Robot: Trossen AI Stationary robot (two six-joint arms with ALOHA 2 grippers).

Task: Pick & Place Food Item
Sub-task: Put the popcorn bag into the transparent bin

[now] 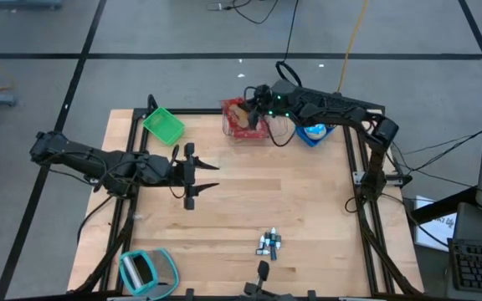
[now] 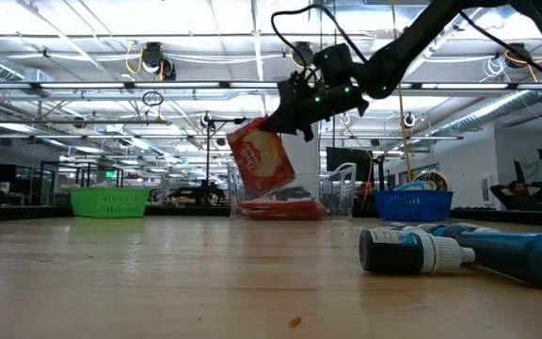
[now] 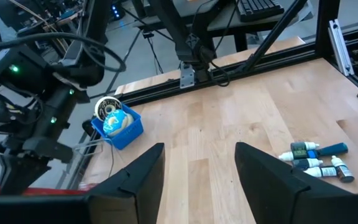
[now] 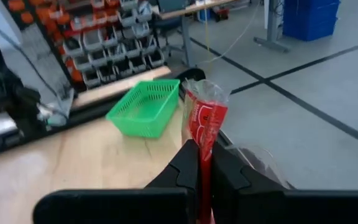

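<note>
A: Status of the pick-and-place?

B: Pick looks complete; the place step is in progress, by my reading. The right gripper (image 4: 205, 163) is clamped on the top edge of a red snack bag (image 2: 262, 160), which hangs tilted in the air at the far edge of the table (image 1: 308, 209), over a clear bin (image 2: 337, 193). More red packaging (image 2: 285, 207) already lies in that bin.

A: So what remains?

B: Lowering the bag and letting go, assuming the clear bin is the target (the task sentence does not name one). The green basket (image 1: 164, 125) and blue basket (image 1: 312, 134) stand either side of it.

A: And the left arm?

B: Waiting. The left gripper (image 1: 203, 176) hovers over the table's left middle, fingers spread, holding nothing.

A: Materials?

B: The bag is glossy crinkled film, flat and pinched thin where the fingers meet it. The baskets are rigid plastic lattice, rectangular. The clear bin is thin and transparent. The table is pale wood planking, smooth. Near the front edge lie small bottles (image 1: 268, 244), cylindrical, mostly white-capped.
</note>
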